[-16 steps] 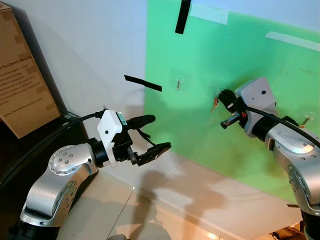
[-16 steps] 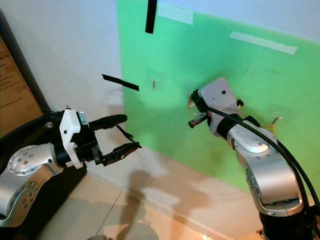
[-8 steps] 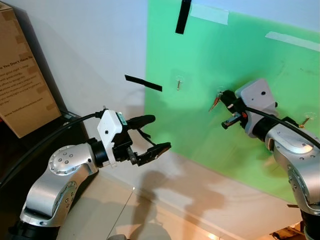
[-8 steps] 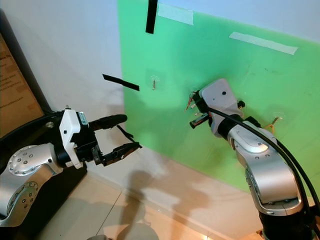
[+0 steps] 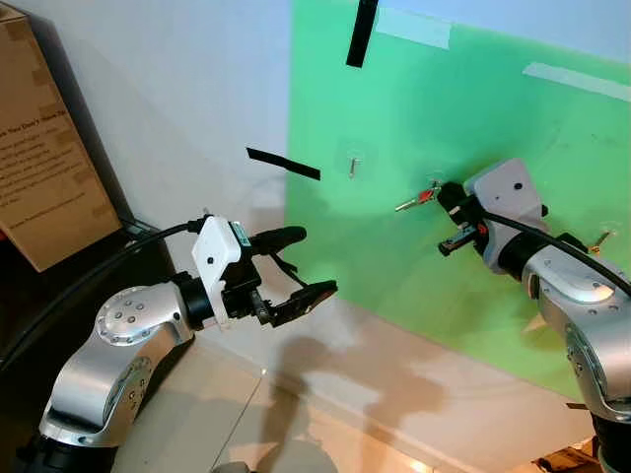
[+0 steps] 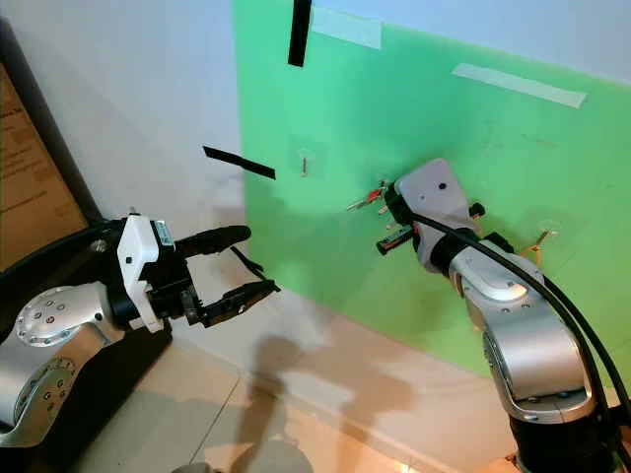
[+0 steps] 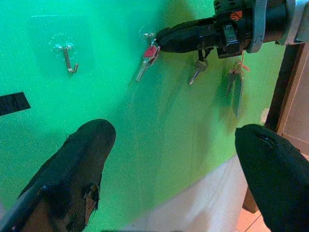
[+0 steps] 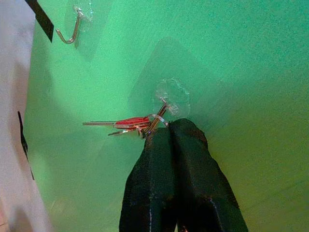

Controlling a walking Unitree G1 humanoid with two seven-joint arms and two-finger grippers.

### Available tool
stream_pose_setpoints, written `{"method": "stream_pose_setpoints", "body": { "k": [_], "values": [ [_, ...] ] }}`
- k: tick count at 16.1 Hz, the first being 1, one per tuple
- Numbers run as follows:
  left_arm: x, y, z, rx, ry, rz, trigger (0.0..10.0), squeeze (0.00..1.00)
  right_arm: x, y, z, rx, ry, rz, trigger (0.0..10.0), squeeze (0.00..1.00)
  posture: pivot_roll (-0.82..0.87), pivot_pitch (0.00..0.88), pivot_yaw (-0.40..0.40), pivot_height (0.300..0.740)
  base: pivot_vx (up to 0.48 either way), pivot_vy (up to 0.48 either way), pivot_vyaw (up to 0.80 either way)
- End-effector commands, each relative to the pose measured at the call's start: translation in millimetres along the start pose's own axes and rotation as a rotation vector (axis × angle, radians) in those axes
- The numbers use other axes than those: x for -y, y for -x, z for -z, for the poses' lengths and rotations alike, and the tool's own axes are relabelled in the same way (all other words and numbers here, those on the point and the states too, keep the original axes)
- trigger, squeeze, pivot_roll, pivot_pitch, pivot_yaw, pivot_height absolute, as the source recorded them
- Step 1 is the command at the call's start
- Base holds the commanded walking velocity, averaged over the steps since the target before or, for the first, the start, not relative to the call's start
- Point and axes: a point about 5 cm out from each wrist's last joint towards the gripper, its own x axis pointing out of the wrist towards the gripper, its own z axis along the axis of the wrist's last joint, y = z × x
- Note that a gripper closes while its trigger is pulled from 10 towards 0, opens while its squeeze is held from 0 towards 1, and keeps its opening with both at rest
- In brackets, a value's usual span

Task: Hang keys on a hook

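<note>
A bunch of keys [image 5: 414,200] with a red head sticks out sideways from a clear stick-on hook [image 5: 431,184] on the green board [image 5: 473,118]. In the right wrist view the key ring [image 8: 159,118] loops over that hook [image 8: 169,95], and the keys [image 8: 128,123] lie level beside it. My right gripper [image 5: 444,193] is pressed up to the hook, shut, with its tips on the ring. My left gripper [image 5: 317,261] hovers open and empty in front of the wall, low and to the left of the board.
An empty clear hook [image 5: 352,164] sits left of the used one. A third hook holding keys with an orange tag [image 5: 599,236] is at the right. Black tape strips [image 5: 283,164] cross the wall. A cardboard box [image 5: 39,148] stands at far left.
The keys swung from hanging down to pointing out leftwards at the hook. My right gripper edged slightly right. The left arm stayed still.
</note>
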Motion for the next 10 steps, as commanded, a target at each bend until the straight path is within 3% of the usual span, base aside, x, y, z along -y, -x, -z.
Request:
{"method": "stream_pose_setpoints", "body": {
  "k": [1, 5, 10],
  "values": [
    [0.0, -0.7, 0, -0.009, -0.01, 0.003, 10.0, 0.0, -0.3, 0.2, 7, -0.039, -0.001, 0.002, 10.0, 0.0, 0.03, 0.0, -0.056, 0.74, 0.0, 0.0, 0.0],
    [-0.5, -1.1, -1, -0.009, -0.012, 0.0, 10.0, 0.0, 0.9, -0.3, -9, 0.065, 0.001, 0.011, 10.0, 0.0, 0.03, 0.0, -0.055, 0.74, 0.0, 0.0, 0.0],
    [-0.9, -0.9, -1, -0.008, -0.013, -0.005, 10.0, 0.0, 0.1, 1.4, -12, 0.088, 0.023, -0.006, 10.0, 0.0, 0.03, 0.0, -0.057, 0.74, 0.0, 0.0, 0.0]
  ]
}}
